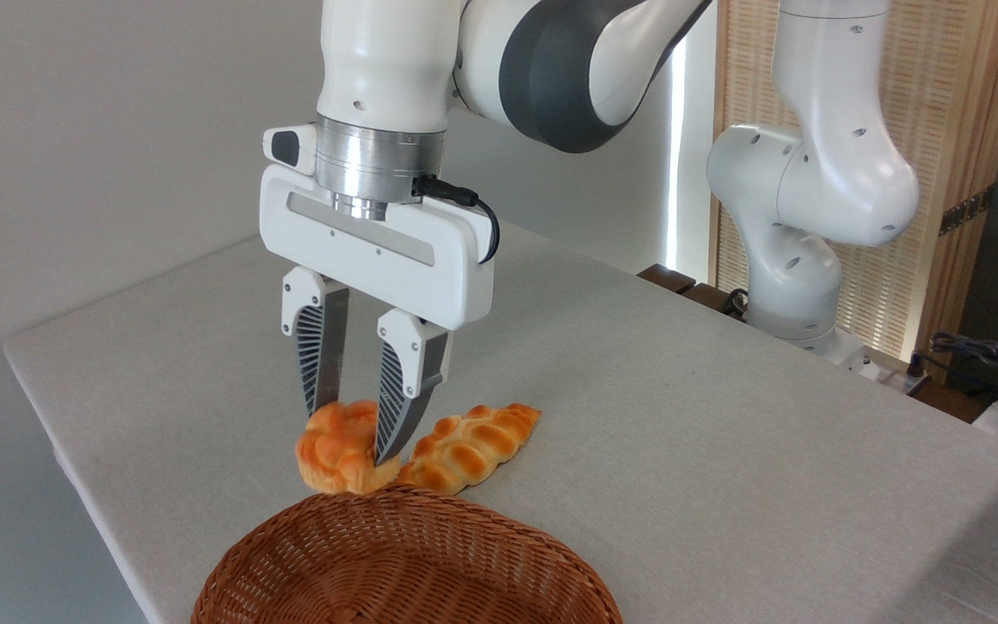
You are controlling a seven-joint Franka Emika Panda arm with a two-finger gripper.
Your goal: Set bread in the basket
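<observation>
The bread, a small glossy orange knot bun, is seen at the basket's far rim. My gripper comes straight down on it, its two ribbed fingers at the bun's upper part, opening. The front finger hides part of the bun's right side. I cannot tell whether the bun still touches the cloth. The basket, wide reddish-brown wicker, lies at the bottom edge directly below the bun in the image, partly cut off by the frame.
A longer braided golden loaf lies right of the bun, on the table. The table has a grey-white cloth; its left edge runs close by. The arm's base stands at the back right.
</observation>
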